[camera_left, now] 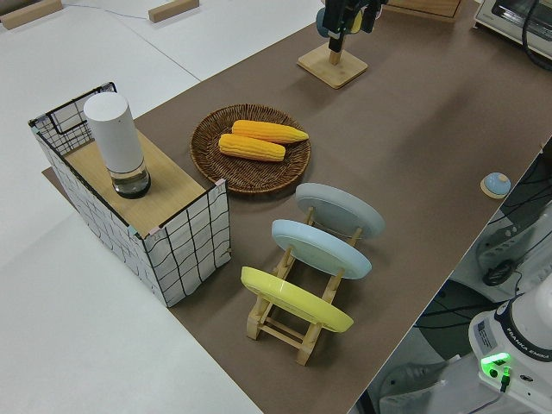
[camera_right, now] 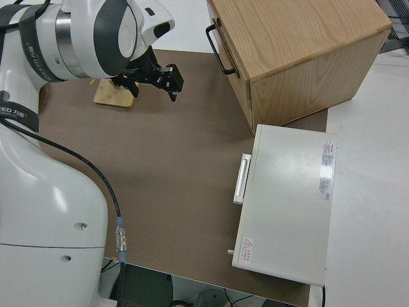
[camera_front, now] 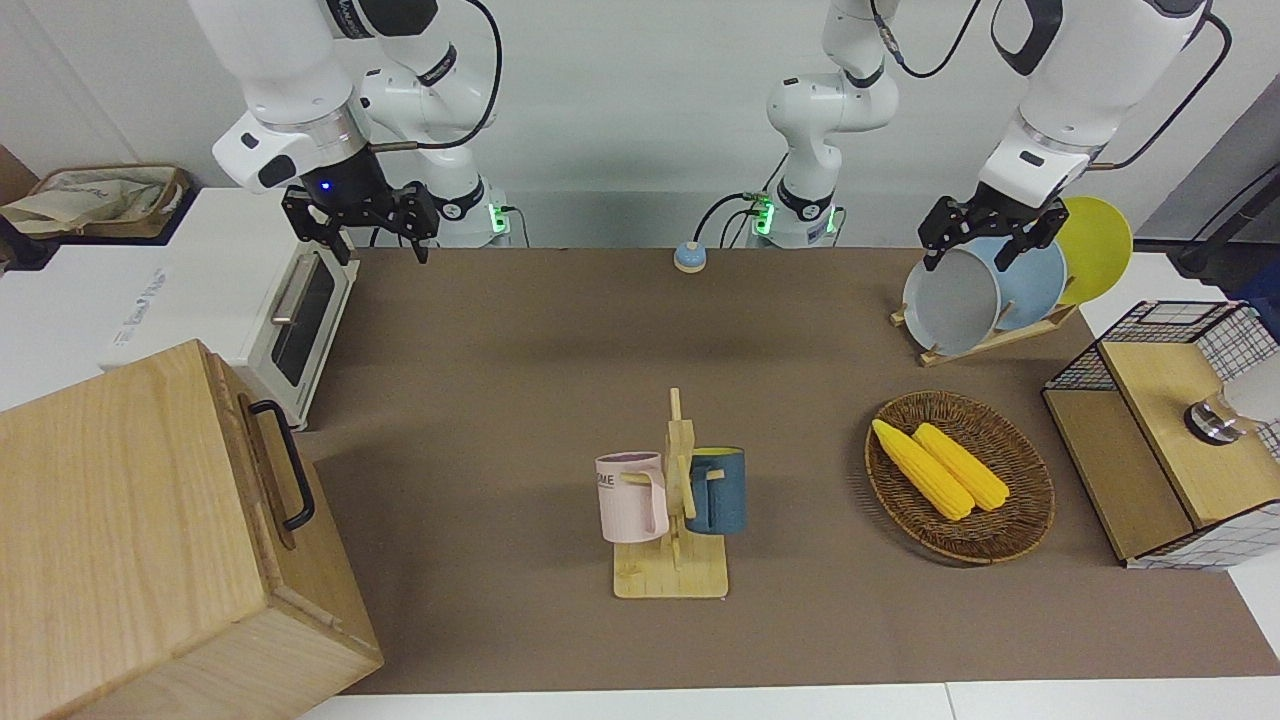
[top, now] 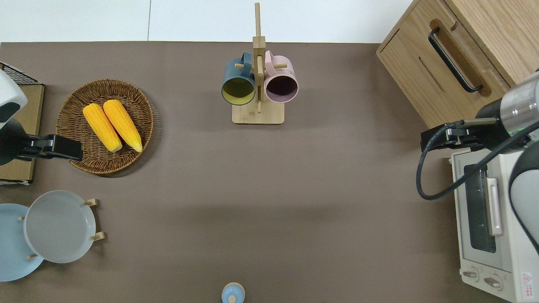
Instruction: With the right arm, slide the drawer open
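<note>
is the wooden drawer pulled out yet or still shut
Shut: the drawer front sits flush with the wooden box, and the right hand hangs open, away from its handle.

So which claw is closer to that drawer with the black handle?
The right claw: it hangs at the drawer's end of the table, by the toaster oven. The left claw is at the opposite end, parked.

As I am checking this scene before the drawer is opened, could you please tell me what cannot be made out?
- Inside of the drawer: front and overhead views, hidden by its closed front.
- Toaster oven interior: front view, dark door glass.
- Blue plate: overhead view, cut by the edge, overlapped by the grey plate.
</note>
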### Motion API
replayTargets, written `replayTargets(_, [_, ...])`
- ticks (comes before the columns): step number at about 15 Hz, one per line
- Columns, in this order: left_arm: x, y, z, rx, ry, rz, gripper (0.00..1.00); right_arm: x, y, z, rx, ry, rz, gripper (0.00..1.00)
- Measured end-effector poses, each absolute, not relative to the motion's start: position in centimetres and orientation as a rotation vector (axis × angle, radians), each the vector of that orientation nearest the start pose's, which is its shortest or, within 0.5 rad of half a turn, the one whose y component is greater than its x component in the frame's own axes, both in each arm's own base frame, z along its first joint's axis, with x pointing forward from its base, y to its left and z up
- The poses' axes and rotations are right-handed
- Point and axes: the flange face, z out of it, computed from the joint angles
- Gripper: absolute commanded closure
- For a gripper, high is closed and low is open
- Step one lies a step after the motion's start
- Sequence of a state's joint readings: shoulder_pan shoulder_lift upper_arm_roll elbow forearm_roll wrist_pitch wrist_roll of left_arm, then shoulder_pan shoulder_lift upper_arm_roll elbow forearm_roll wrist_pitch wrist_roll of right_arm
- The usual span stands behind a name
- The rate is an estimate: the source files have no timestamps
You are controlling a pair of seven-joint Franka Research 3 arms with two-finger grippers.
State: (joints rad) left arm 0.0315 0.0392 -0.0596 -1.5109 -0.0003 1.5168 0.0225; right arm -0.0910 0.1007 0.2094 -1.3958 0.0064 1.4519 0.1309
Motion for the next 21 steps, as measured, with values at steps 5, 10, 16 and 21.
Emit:
replayTargets(5, [56.1, -1.5, 62.6, -3.143, 0.080, 0.052, 0.01, 57.1, 5.4, 64.0, -3.118, 0.039, 0.071, 0.019])
replayTargets(10, [56.1, -1.5, 62.6, -3.143, 0.080, 0.052, 0.01, 57.2, 5.0, 64.0, -3.134, 0.051, 0.060, 0.019])
replayTargets(16, [56.1, -1.5, 62.6, -3.143, 0.080, 0.052, 0.00, 57.9, 7.3, 64.9, -3.370, -0.019, -0.126, 0.019])
replayTargets(21, [56.1, -1.5, 62.6, -3.143, 0.080, 0.052, 0.01, 58.3, 10.2, 65.1, -3.675, -0.187, -0.269, 0.019])
